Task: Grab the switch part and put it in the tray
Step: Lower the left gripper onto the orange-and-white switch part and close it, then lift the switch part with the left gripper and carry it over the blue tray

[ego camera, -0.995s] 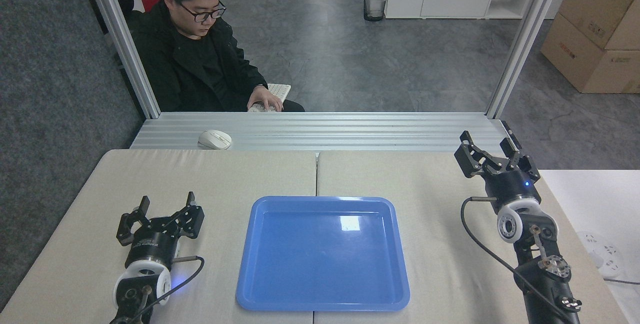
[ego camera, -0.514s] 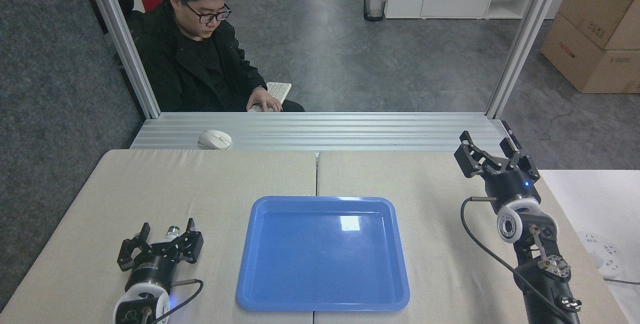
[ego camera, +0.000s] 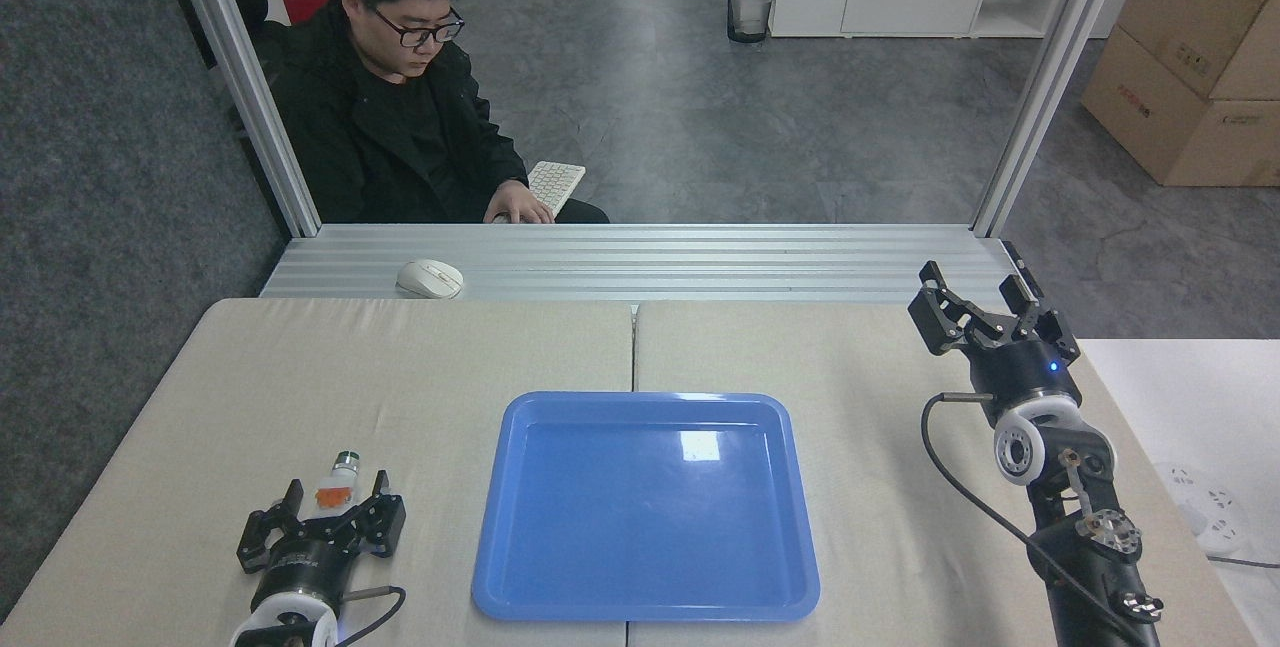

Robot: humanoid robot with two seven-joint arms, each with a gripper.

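**Left arm pulled back, part uncovered**

Drew the left gripper [ego camera: 322, 519] back toward the near table edge over the last second, lower in view than before. Fingers spread apart, holding nothing. Uncovered the switch part [ego camera: 338, 485] in doing so: hidden a second ago, only its green tip showing half a second ago, now lying in full on the table [ego camera: 420, 367] just beyond and between the fingertips, green tip pointing away. Whether touching a finger, cannot tell. Left of the tray [ego camera: 645, 507], near but apart. Tray unmoved. Right gripper [ego camera: 985, 312] unmoved, raised at the right, fingers apart. Person [ego camera: 395, 97] beyond the table shifted slightly.
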